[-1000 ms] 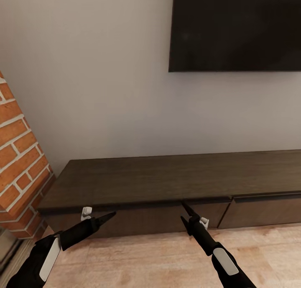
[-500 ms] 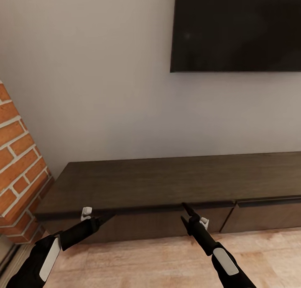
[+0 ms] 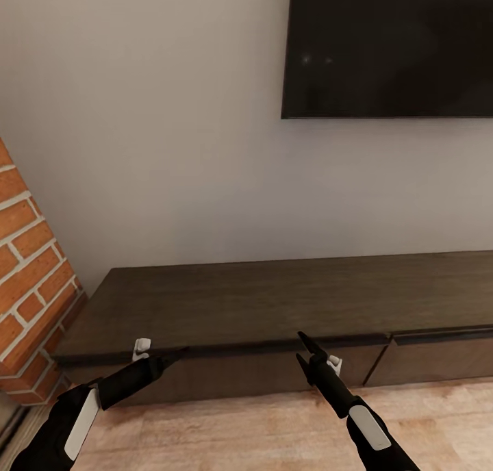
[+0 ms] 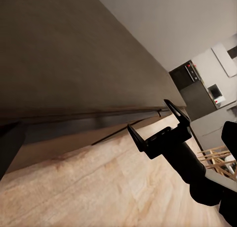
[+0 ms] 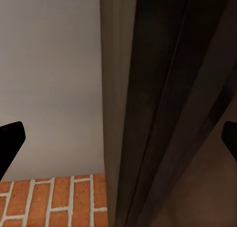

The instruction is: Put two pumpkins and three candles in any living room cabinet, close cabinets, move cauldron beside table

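Observation:
The cabinet [image 3: 274,300] is a long low dark-brown unit against the white wall, and its drawer fronts look shut. My left gripper [image 3: 177,353] hovers open just in front of its left drawer front, near the top edge. Further right, my right gripper [image 3: 301,346] is also open and points at the same front; the left wrist view shows its two spread fingers [image 4: 170,108]. In the right wrist view the cabinet's edge [image 5: 163,88] runs between the wide-spread fingertips [image 5: 10,140]. The pumpkins, candles and cauldron are out of view.
A black TV [image 3: 390,46] hangs on the wall above the cabinet. A red-brick column [image 3: 31,300] stands close on the left. Light wood floor [image 3: 260,430] lies in front. Far off, the left wrist view shows kitchen appliances [image 4: 197,88].
The whole picture has shifted a little as the camera moved: the brick column sits further left and the TV slightly right. Both arms hold the same pose.

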Controlling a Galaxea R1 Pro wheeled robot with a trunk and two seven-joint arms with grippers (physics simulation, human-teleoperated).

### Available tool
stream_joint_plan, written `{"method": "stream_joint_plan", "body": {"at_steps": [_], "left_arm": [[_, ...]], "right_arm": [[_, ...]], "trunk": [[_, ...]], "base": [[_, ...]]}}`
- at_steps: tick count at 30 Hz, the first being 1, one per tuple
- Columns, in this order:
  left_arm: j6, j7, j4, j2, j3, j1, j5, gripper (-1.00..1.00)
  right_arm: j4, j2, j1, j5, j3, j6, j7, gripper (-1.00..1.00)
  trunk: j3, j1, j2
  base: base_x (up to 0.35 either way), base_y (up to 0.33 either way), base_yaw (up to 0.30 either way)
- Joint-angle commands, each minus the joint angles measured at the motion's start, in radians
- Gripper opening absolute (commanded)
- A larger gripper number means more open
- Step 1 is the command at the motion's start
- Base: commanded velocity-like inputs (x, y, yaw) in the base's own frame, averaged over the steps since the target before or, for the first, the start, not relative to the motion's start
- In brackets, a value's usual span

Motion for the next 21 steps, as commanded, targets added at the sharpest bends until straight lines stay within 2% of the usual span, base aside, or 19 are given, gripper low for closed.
{"method": "stream_joint_plan", "body": {"at_steps": [1,11,14,21], "left_arm": [[0.009,-0.002,0.0,0.0,0.0,0.0,0.004,1.0],[0.009,-0.002,0.0,0.0,0.0,0.0,0.004,1.0],[0.009,-0.002,0.0,0.0,0.0,0.0,0.004,1.0],[0.01,-0.003,-0.001,0.0,0.0,0.0,0.004,1.0]], "right_arm": [[0.0,0.001,-0.001,-0.006,-0.004,0.009,0.001,1.0],[0.001,0.001,-0.001,-0.006,-0.004,0.009,0.001,1.0],[0.002,0.001,-0.001,-0.006,-0.004,0.009,0.001,1.0],[0.001,0.001,-0.001,-0.006,-0.004,0.009,0.001,1.0]], "trunk": [[-0.001,0.0,0.0],[-0.001,0.0,0.0],[-0.012,0.001,-0.001],[-0.012,0.001,-0.001]], "base": [[0.012,0.004,0.0],[0.025,0.005,0.0],[0.004,0.001,0.0],[0.001,0.0,0.0]]}}
